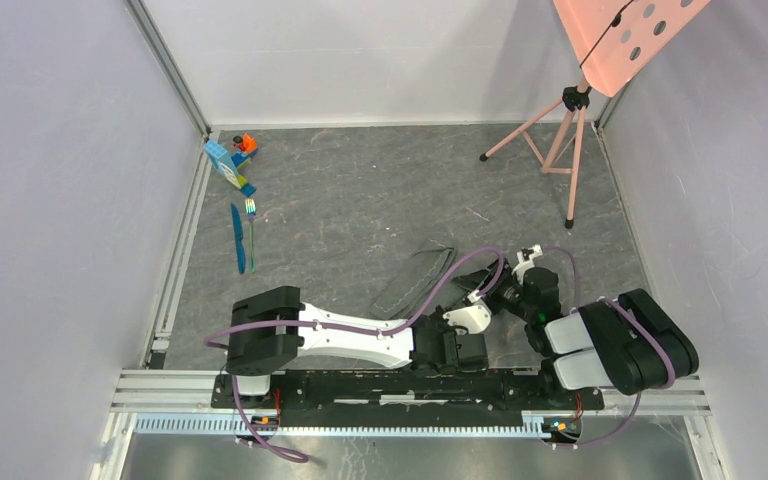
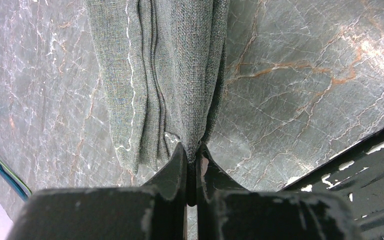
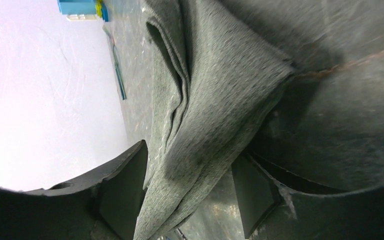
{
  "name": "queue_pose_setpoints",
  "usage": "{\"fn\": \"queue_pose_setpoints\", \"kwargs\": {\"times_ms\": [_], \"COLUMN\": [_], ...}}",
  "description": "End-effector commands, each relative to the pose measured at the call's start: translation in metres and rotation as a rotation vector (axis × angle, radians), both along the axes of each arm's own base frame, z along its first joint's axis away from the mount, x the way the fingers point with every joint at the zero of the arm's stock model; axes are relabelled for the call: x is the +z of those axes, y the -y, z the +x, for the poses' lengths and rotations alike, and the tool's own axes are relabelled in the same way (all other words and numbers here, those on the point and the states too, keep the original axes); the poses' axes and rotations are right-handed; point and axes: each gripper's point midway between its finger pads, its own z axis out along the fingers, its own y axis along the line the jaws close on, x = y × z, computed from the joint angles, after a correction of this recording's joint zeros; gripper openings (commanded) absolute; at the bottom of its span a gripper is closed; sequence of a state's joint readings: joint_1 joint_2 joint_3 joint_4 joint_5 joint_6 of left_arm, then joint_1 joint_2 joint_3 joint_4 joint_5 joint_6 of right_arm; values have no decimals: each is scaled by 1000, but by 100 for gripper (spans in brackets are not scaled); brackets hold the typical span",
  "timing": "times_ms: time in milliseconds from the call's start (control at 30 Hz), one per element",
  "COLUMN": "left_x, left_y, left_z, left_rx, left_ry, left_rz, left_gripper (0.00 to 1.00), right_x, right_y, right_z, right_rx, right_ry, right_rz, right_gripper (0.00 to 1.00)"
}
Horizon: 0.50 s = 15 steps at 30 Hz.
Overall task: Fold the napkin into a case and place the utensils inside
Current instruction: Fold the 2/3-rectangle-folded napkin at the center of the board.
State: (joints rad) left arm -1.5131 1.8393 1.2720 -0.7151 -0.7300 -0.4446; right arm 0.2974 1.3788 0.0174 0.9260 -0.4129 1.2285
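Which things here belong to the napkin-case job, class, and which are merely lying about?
Job: napkin, blue knife, fork.
Lying about: toy blocks, pink stand.

Dark marbled table [image 1: 360,190]; napkin [image 1: 410,280] rumpled near front; knife [image 1: 238,240], fork [image 1: 251,228], toy blocks [image 1: 228,162] far left
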Motion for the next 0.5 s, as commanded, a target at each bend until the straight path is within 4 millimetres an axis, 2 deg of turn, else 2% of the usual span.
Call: {"fn": "queue_pose_setpoints", "kwargs": {"times_ms": [0,300,367,467], "left_x": [16,13,12,9], "left_y": [6,6,7,15], "left_z": [1,1,-1,-8], "left_rx": [43,41,36,17], "left_ry": [4,-2,-13,-65], "left_rz": [-104,-105,-107,-128], "left_gripper": [2,2,2,5], "right_x": [-8,-11,-11,-7], "right_y": [12,19,20,19], "right_z": [2,9,9,19], "right_rx": [-26,-48,-45,-8], "right_ry": [23,32,42,91], "right_rz": [-33,-43,-55,-109], "right_gripper": [65,53,46,23]}}
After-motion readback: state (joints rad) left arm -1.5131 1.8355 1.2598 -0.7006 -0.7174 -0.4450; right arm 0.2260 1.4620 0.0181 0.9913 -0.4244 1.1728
